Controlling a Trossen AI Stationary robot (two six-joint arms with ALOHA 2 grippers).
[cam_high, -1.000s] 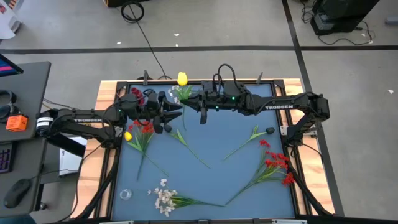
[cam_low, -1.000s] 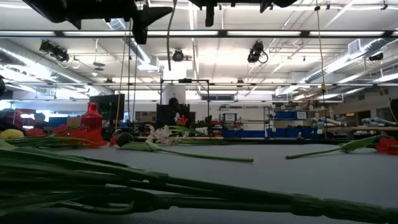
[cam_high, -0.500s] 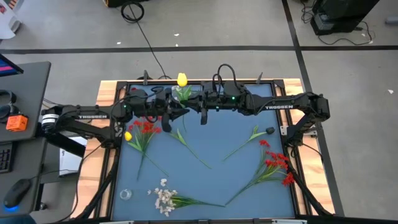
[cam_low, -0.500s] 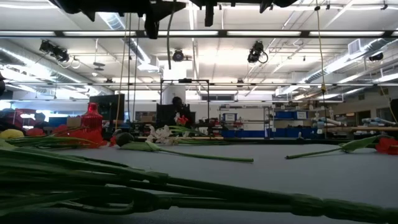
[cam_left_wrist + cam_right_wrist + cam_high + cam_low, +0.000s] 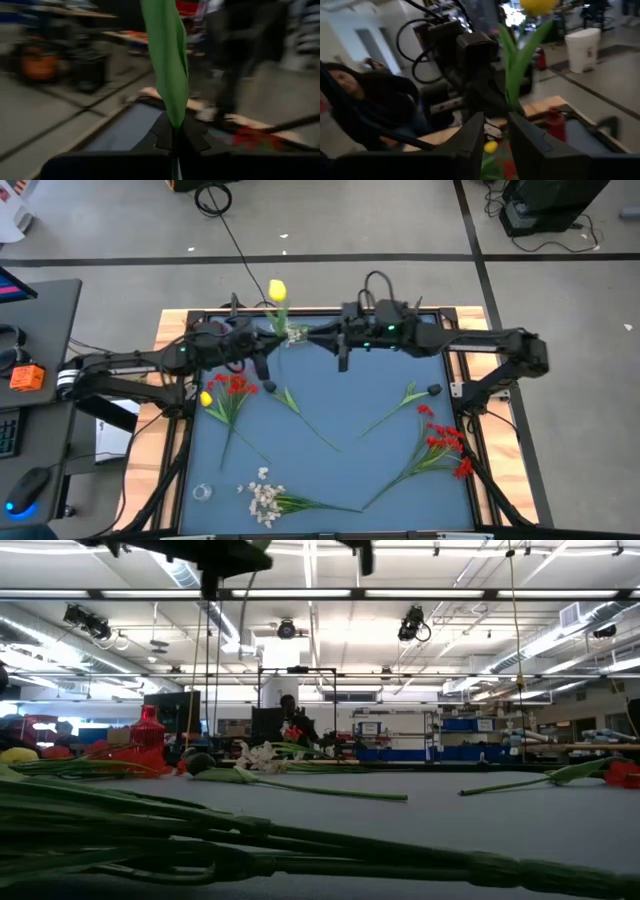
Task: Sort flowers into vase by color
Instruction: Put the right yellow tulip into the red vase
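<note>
A yellow tulip [image 5: 277,290] on a green stem is held up over the table's far edge. My left gripper [image 5: 268,350] is shut on it, and the right wrist view shows it standing upright [image 5: 517,65]. My right gripper [image 5: 322,338] stands open just right of the tulip, its fingers [image 5: 470,142] apart with nothing between them. The red vase [image 5: 147,730] stands at the far left; the right wrist view shows it [image 5: 554,124] past the tulip. Red sprays [image 5: 232,386], a white cluster [image 5: 265,498] and more red sprays [image 5: 445,445] lie flat on the blue mat. My left gripper pinches the tulip low down, at the foot of its long green leaf [image 5: 175,117], between its two fingers. The fingers come at it level, from the table's left. The tulip stands upright above them, blossom [image 5: 537,6] on top, lifted clear of the table.
A flower with a dark bud [image 5: 432,390] and a leafy stem [image 5: 305,420] lie mid-mat. A small clear ring [image 5: 202,492] sits near the front left corner. The table's black frame [image 5: 452,330] runs round the mat. People show beyond the table [image 5: 350,95].
My left gripper has shut on the tulip's stem and risen a little. My right gripper has opened, let go and drawn back toward the table's right edge. The tulip's blossom has shifted toward the far left, now borne by the left gripper alone.
</note>
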